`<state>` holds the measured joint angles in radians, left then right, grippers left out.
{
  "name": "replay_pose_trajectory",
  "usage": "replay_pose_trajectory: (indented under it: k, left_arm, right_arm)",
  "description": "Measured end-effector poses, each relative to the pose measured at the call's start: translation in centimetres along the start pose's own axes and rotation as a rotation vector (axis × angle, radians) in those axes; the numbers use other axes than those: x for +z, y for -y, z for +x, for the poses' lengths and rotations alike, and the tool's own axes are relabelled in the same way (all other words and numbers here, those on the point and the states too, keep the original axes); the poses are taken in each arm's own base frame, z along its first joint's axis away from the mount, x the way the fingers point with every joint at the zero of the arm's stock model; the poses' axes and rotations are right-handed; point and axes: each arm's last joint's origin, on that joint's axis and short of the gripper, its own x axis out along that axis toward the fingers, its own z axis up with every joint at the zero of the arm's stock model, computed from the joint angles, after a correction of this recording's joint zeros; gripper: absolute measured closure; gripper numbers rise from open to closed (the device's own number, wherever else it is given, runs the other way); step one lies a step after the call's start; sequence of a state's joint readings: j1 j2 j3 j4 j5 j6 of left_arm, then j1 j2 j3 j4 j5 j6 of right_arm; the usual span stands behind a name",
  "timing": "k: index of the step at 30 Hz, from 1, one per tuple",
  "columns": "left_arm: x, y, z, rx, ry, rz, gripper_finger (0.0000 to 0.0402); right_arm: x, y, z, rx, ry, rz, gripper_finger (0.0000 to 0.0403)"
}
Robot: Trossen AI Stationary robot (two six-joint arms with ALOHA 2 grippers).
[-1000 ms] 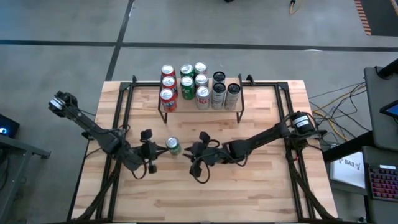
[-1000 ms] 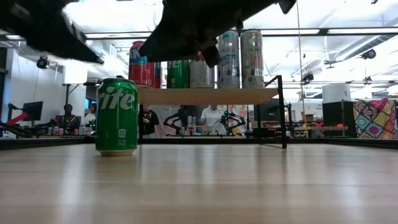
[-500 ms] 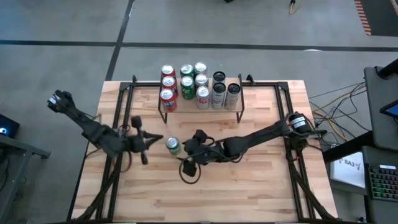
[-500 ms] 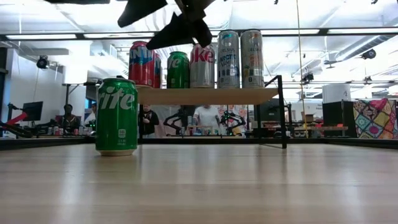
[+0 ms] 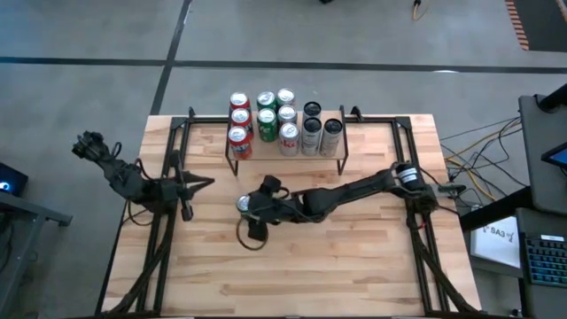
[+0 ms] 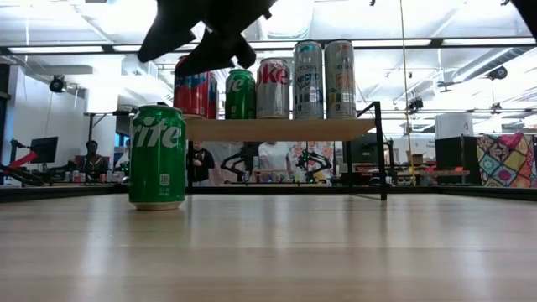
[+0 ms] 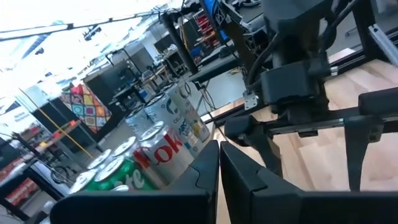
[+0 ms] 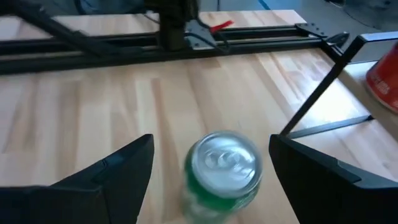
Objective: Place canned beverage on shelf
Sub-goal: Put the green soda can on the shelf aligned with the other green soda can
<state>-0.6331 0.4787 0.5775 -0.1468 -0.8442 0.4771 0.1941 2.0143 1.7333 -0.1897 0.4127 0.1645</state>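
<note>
Green aluminium soda can (image 5: 244, 205) upright on tabletop, in front of small light-wood shelf (image 5: 283, 149) on black legs. Right gripper (image 8: 208, 163) spread wide, above can, not gripping. Left gripper (image 7: 219, 177) shut, parked at table edge left of shelf. Step: approach. Next: descend, clamp.

- I see a bright green Sprite can (image 6: 157, 156) with white lettering and a silver top.
- The shelf (image 6: 279, 128) is a pale wood board on thin black legs.
- On it I see a red can with blue and white lettering (image 6: 190, 86), a green can (image 6: 240, 94), a silver can with red lettering (image 6: 273, 88), and two tall silver-grey cans (image 6: 324, 79) with pale blue printing.
- The table (image 5: 354, 257) is light wood planks striped by their seams, framed in black rails.
- Both arms are black; I see the right gripper (image 8: 208, 171) with dark, matte fingers.
- The floor (image 5: 89, 80) is grey with dark lines.
- Behind the table I see a patchwork of many colours (image 6: 505, 161).
</note>
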Motion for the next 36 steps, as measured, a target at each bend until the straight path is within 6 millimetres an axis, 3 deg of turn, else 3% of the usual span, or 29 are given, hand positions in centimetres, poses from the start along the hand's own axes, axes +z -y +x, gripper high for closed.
replay_pose_trajectory:
  k: [6,12,36]
  left_arm:
    - [-1.2,-0.2,-0.6,0.005,-0.007,0.024,0.0402]
    - [-1.7,-0.9,-1.4,0.024,0.026,-0.006,0.0402]
    - [-1.8,-1.2,-1.8,-0.006,0.070,-0.025,0.0402]
  right_arm:
    - [0.8,1.8,1.9,0.007,-0.070,0.056,0.0096]
    - [0.8,2.2,3.7,0.063,-0.184,0.052,0.0086]
    - [0.8,2.2,4.0,0.031,-0.241,0.095,0.0082]
